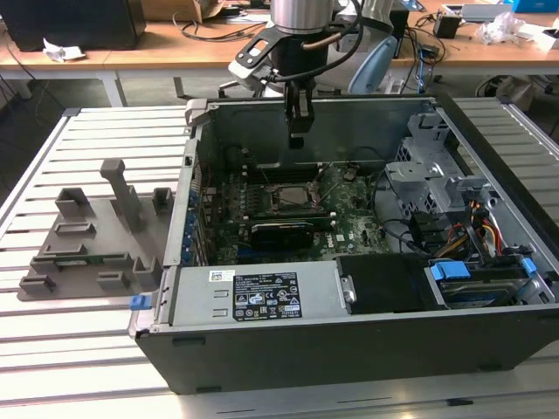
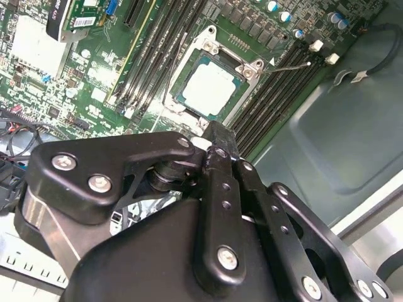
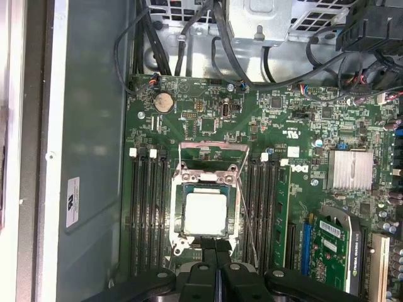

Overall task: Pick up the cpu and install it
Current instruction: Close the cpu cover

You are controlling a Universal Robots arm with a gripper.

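Note:
The cpu [image 3: 204,212], a small square chip with a pale silvery top, lies flat inside the dark metal-framed socket [image 3: 178,196] on the green motherboard [image 3: 264,126]. It also shows in the second wrist view [image 2: 213,88] and, small, in the exterior view [image 1: 287,199]. My gripper [image 1: 297,138] hangs inside the open computer case above the board, a little off the socket's edge. In both wrist views its black fingers [image 3: 210,246] press together with nothing between them [image 2: 217,139]. The gripper stands apart from the chip.
A thin wire lever [image 3: 247,207] stands beside the socket, with memory slots [image 3: 148,214] on both sides. A graphics card [image 1: 281,231], power supply [image 1: 253,297] and drive cage [image 1: 419,166] crowd the case. A grey fixture with upright posts [image 1: 96,236] sits on the slatted table at the exterior view's left.

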